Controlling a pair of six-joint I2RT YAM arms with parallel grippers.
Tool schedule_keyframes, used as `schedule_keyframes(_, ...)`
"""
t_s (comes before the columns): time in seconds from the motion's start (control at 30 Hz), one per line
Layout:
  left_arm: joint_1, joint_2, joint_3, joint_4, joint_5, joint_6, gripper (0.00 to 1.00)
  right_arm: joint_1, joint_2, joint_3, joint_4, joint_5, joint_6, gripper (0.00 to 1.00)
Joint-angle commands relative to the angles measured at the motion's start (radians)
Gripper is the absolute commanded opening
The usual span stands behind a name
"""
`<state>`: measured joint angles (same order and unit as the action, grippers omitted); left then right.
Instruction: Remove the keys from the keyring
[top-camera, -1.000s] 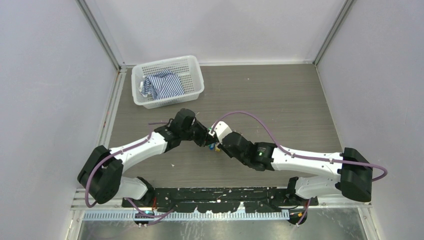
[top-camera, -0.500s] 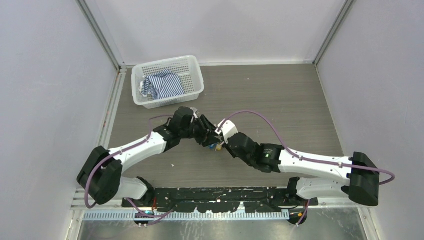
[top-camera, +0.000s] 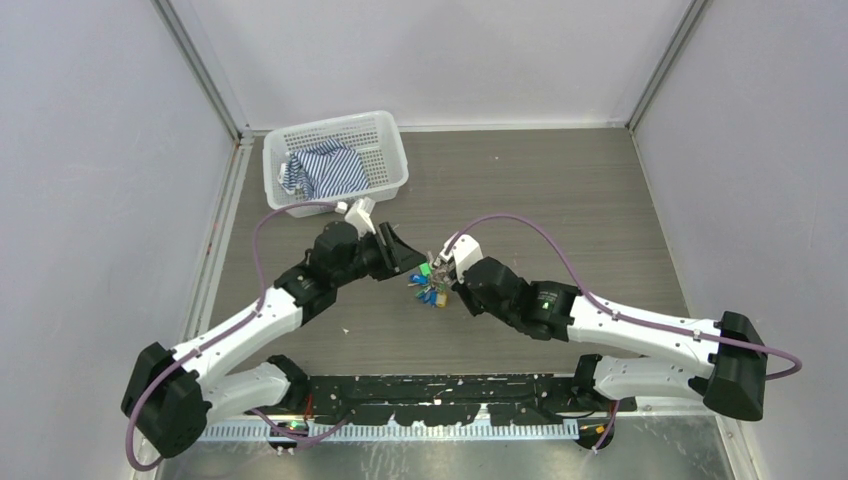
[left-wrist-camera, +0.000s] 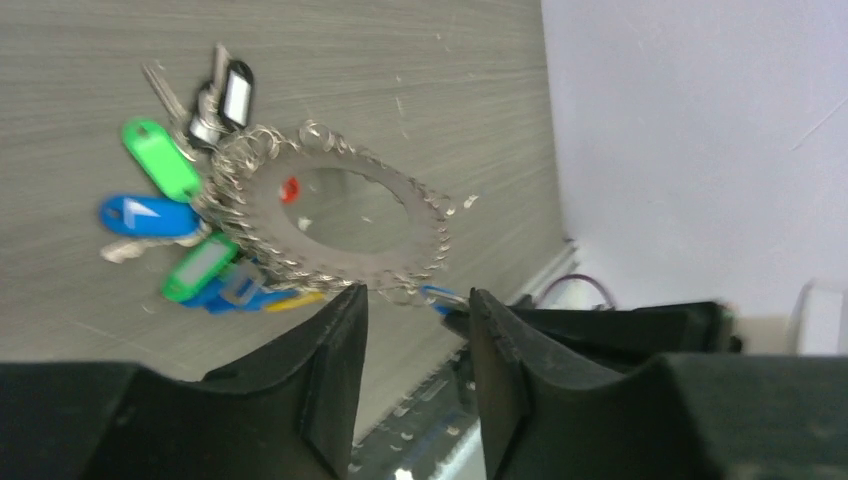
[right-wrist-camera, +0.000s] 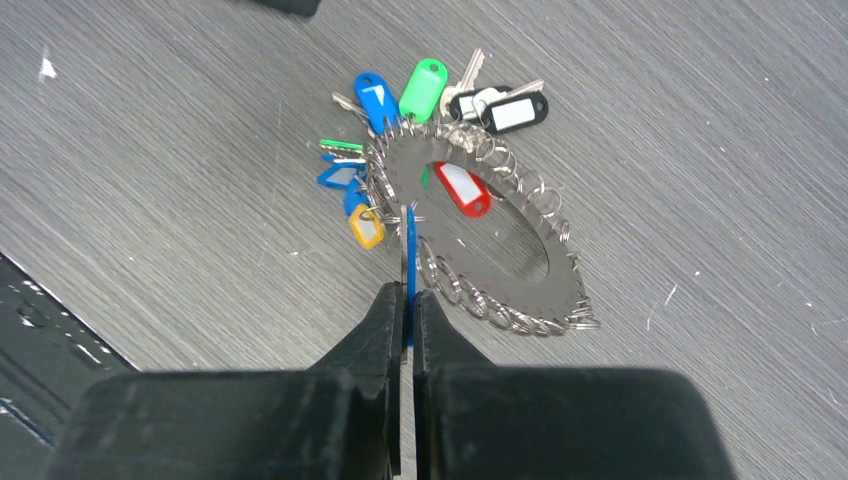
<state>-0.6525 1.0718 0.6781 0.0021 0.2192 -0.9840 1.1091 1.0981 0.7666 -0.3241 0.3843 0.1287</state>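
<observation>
Comparing with a second ago, I saw that the left hand (top-camera: 398, 256) had drawn back toward the basket (top-camera: 340, 119). It had been pressed close against the right hand over the bunch. Now it hung released, fingers spread, just short of the keyring (left-wrist-camera: 345, 250) and touching nothing.

That uncovered the keyring, which hung in the air between the two hands, with the keys (right-wrist-camera: 424, 88) and their coloured tags fanned out from one side. No key lay apart from it that I could see, so I judged that nothing was off yet. The ring looked tilted, with one edge raised, though I could not be sure.

The right hand (right-wrist-camera: 408, 298) had drawn back slightly and was clenched on a blue tag (right-wrist-camera: 410, 250) at the ring's edge, with only that thin tag between its nearly closed jaws. To me this meant the work had passed to the right hand alone. With the left no longer steadying the ring, a pull on the tag would likely drag the whole bunch along rather than work a key free. I reckoned the left hand had to come back and pin the ring first.
</observation>
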Motion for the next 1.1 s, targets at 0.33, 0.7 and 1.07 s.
schedule_keyframes(0.33,-0.243,-0.008,-0.42,0.856,-0.272,0.585,0.46,-0.107,-0.015,0.184,-0.115,-0.254,0.048,0.01)
schedule_keyframes(0.7,-0.33,0.182,-0.504,1.305,-0.269,0.84,0.38,-0.132,-0.001,0.227,-0.154,-0.312,0.051,0.01)
schedule_keyframes(1.07,-0.371,0.237,-0.494,1.348,-0.149,1.046,0.37,-0.153,-0.015,0.241,-0.162,-0.337,0.046,0.01)
